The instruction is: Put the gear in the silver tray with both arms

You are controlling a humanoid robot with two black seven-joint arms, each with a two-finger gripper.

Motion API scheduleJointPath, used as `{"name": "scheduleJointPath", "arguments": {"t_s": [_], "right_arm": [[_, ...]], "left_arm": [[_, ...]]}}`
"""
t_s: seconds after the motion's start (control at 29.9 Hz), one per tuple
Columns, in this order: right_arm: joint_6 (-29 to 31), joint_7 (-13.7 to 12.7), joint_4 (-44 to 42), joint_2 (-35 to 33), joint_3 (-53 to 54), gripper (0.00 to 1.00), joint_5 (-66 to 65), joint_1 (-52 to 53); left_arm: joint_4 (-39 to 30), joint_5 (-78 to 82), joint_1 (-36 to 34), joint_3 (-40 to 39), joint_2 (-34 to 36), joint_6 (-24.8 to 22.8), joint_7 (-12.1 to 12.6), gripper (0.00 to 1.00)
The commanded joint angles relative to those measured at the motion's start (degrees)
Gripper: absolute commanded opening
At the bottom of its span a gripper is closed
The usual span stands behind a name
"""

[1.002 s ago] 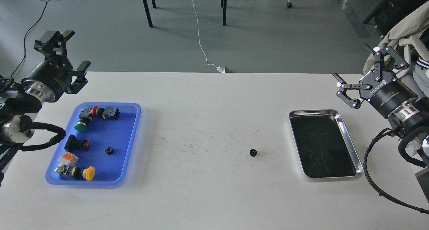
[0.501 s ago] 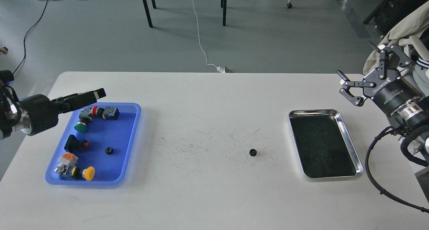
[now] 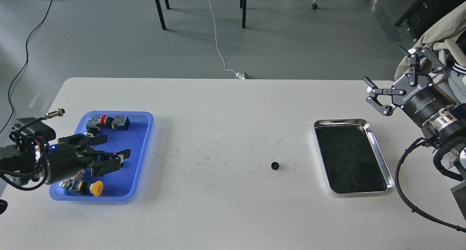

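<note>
Over blue tray (image 3: 143, 141) — left hand (image 3: 109, 151) open, empty; right hand (image 3: 391, 84) open, empty; gear (image 3: 275, 166) beside silver tray (image 3: 378, 148).

Blk gear (image 3: 275, 166) on table, left of silver tray (image 3: 378, 151).

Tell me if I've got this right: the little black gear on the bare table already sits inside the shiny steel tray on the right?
Not quite. In the head view the little black gear lies on the bare white table, left of the shiny steel tray, apart from it. The tray holds nothing.
</note>
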Motion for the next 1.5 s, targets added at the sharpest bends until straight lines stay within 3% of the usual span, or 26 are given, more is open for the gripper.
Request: {"name": "scheduleJointPath", "arguments": {"t_s": [0.0, 0.2, 0.47, 0.6, 0.9, 1.0, 1.2, 1.47], "right_arm": [[-1.3, -0.1, 2.9, -1.0, -4.8, 0.99, -13.0, 0.9], [-2.5, -0.9, 5.9, -3.1, -15.1, 0.99, -31.3, 5.9], [-2.4, -2.5, 8.9, -7.6, -36.0, 0.99, -43.7, 19.2], [-2.4, -3.4, 9.0, -7.7, -43.8, 0.99, -46.2, 25.4], [0.6, -5.3, 9.8, -6.6, -61.6, 0.97, -46.1, 41.2], [4.2, -5.5, 9.6, -4.5, -68.1, 0.96, -45.7, 47.5], [4.6, -5.5, 7.7, 2.7, -82.4, 0.96, -45.6, 58.5], [4.6, -6.0, 0.6, 8.5, -86.3, 0.95, -44.1, 60.3]], "left_arm": [[0.0, -1.6, -0.5, -0.3, -0.1, 1.2, 0.1, 0.97], [0.1, -9.8, -1.8, -1.2, -0.4, 1.4, 1.1, 0.97], [1.5, -37.7, -2.0, -9.0, -4.5, 3.2, 7.5, 0.97], [2.7, -50.3, -2.0, -12.4, -5.1, 3.3, 9.5, 0.98], [3.7, -54.9, -2.0, -13.6, -6.1, 5.7, 9.4, 0.98], [3.7, -54.8, -2.0, -13.6, -6.2, 6.8, 9.1, 0.98], [3.6, -55.0, -1.9, -13.8, -5.7, 7.3, 8.7, 0.98], [3.1, -54.9, -1.9, -13.9, -5.2, 8.1, 8.2, 0.98]]}}
